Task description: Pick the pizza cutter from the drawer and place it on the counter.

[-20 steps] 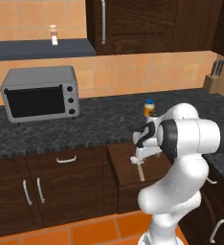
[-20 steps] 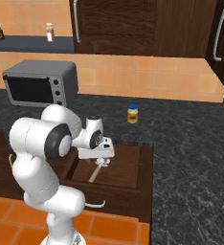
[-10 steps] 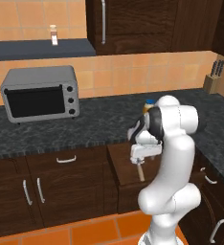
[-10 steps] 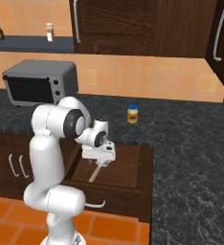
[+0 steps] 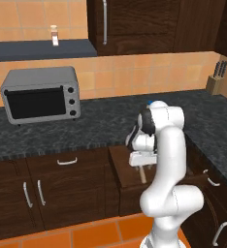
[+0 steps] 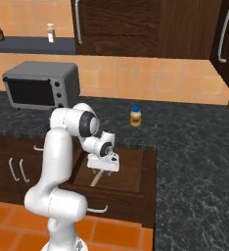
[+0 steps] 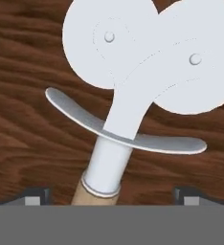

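The pizza cutter (image 7: 133, 72) lies flat on the wood bottom of the pulled-out drawer (image 7: 28, 119). Its whitish wheel head points away from me and its tan handle (image 7: 87, 195) runs back between my fingers. My gripper (image 7: 111, 197) is open, its two dark fingertips (image 7: 35, 196) standing wide apart on either side of the handle without touching it. From the base views the gripper (image 5: 142, 162) (image 6: 103, 167) hangs low inside the drawer (image 5: 122, 167) (image 6: 133, 169), and the tan handle (image 5: 143, 176) (image 6: 95, 180) pokes out below it. The dark speckled counter (image 5: 96, 123) (image 6: 194, 147) runs behind and beside the drawer.
A yellow blue-capped jar (image 6: 135, 116) stands on the counter just behind the drawer. A grey microwave (image 5: 40, 94) (image 6: 40, 84) sits to the left. A knife block (image 5: 213, 83) stands at the far right, and small bottles (image 6: 50, 32) rest on the wall shelf.
The arm's elbow has swung up and inward over the drawer, and the hand has sunk a little lower onto the pizza cutter. The cutter has not moved.
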Controlling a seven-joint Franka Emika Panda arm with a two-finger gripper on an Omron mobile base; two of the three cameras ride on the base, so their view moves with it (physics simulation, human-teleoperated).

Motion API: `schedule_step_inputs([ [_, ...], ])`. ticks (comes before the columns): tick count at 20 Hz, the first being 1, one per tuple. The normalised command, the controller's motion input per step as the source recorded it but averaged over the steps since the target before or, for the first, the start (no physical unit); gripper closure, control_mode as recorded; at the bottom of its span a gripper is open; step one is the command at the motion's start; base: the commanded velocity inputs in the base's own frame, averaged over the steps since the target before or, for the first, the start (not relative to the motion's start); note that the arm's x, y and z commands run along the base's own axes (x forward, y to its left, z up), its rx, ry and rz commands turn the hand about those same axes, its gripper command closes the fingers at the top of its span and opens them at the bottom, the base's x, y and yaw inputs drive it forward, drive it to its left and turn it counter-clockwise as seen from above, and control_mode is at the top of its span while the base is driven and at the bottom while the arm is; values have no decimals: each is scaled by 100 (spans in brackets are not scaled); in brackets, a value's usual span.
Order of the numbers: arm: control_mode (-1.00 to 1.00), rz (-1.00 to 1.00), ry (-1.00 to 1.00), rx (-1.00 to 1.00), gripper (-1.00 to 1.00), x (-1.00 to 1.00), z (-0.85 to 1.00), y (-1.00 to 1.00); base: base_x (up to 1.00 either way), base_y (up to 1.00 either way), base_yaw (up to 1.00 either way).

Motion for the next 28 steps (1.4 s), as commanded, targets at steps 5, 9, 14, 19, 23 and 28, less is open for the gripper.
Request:
schedule_step_inputs([
  [5,-100,0,3,-6,100,5,-62,51,0,0,0],
  [9,-100,-1,-9,-10,100,-67,-49,22,0,0,0],
  [14,-100,-5,-3,3,100,-32,-7,0,0,0,0],
  [19,-100,-12,0,0,100,0,65,0,0,0,0],
  [23,-100,-30,5,0,100,0,100,0,0,0,0],
  [28,-100,-45,17,1,100,-4,100,0,0,0,0],
])
